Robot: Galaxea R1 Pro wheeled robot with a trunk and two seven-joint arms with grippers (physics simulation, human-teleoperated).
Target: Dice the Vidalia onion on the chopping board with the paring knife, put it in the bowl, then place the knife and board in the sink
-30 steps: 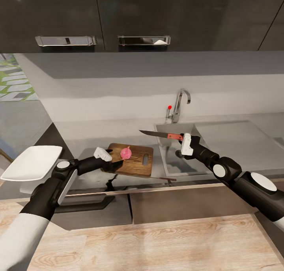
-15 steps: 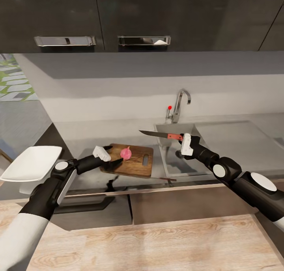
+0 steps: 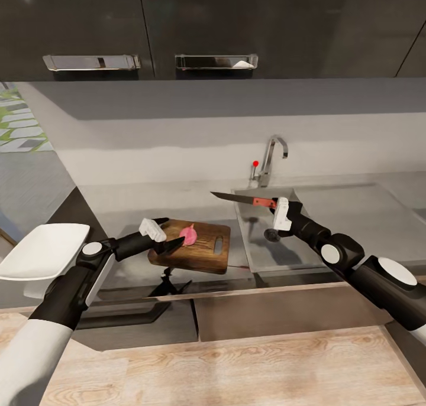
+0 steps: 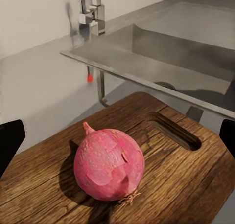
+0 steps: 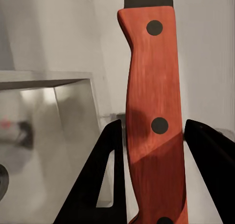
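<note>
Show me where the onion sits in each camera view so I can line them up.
Head view: the onion sits on the chopping board, left of the sink.
Left wrist view: onion fills the lower centre, whole, on the board.
Right wrist view: not in it.
Shared landmark: the board's handle slot.

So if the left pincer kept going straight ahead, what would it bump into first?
Most likely the onion. It sits on the chopping board right between the left pincer's open fingers, just ahead of them. Beyond it lies the sink.
</note>
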